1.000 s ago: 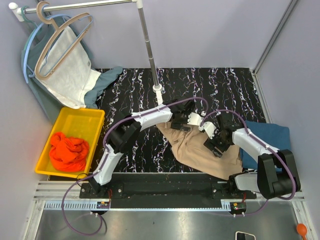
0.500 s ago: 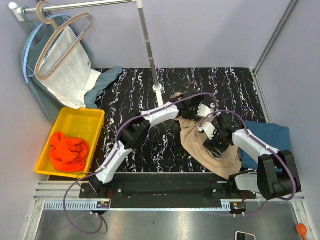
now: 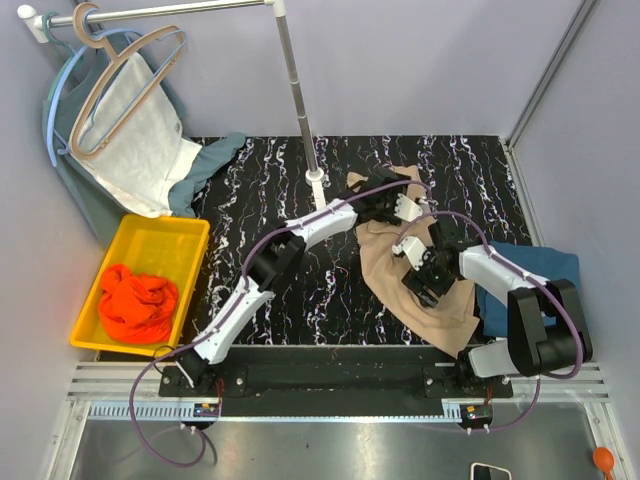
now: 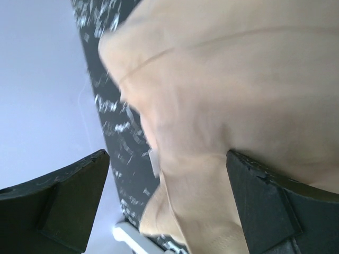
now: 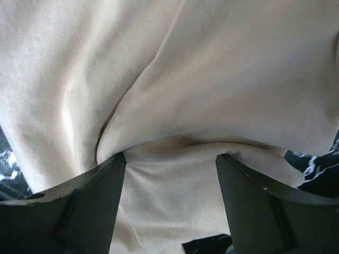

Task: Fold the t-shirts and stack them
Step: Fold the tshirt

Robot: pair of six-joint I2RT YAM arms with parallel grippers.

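Observation:
The beige-tan t-shirt (image 3: 385,265) lies stretched from the far middle of the black marbled table to the near right. My left gripper (image 3: 400,205) is over its far end. In the left wrist view the left gripper (image 4: 169,201) has its jaws wide apart, with blurred beige cloth (image 4: 222,79) between them. My right gripper (image 3: 418,280) is open and sits on the shirt's middle; its fingers straddle a fold (image 5: 212,79). The dark teal-blue t-shirt (image 3: 545,265) lies at the right edge. The orange-red t-shirt (image 3: 135,300) lies bunched in the bin.
A yellow bin (image 3: 150,222) stands at the left. A clothes-rack pole (image 3: 300,100) rises from a base (image 3: 316,178) at the far middle. Hangers with a white cloth (image 3: 140,130) and a grey-green garment (image 3: 70,170) hang at the far left.
My left arm has reached farther away and to the right, drawing the beige shirt's edge toward the table's far side. The shirt is longer and flatter. My right gripper has shifted slightly.

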